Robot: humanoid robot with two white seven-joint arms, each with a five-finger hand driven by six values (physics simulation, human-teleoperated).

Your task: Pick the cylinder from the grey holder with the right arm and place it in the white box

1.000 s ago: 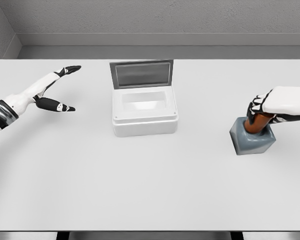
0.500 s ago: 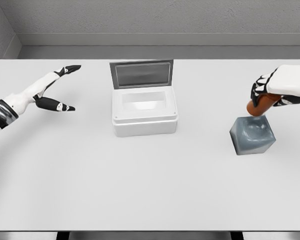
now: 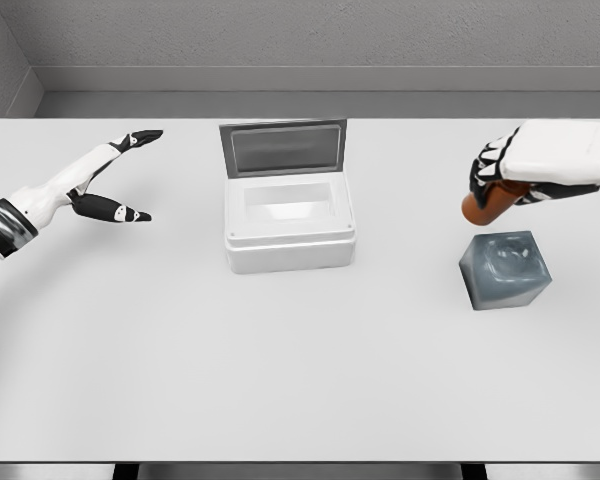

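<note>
An orange-brown cylinder [image 3: 479, 206] hangs tilted in the air above the grey holder [image 3: 505, 269], clear of its socket. My right hand [image 3: 503, 178] is shut on the cylinder's upper part, so only its lower end shows. The white box [image 3: 289, 222] stands open at the table's middle, its grey lid [image 3: 283, 148] raised at the back and its inside bare. The cylinder is well to the right of the box. My left hand [image 3: 110, 185] rests open at the far left, fingers spread.
The white table [image 3: 300, 370] spreads wide in front of the box and holder. A grey wall runs behind its far edge. The holder sits near the table's right side.
My right hand lifted the cylinder out of the grey holder, then carried it up and to the left. The left arm has stayed still.
</note>
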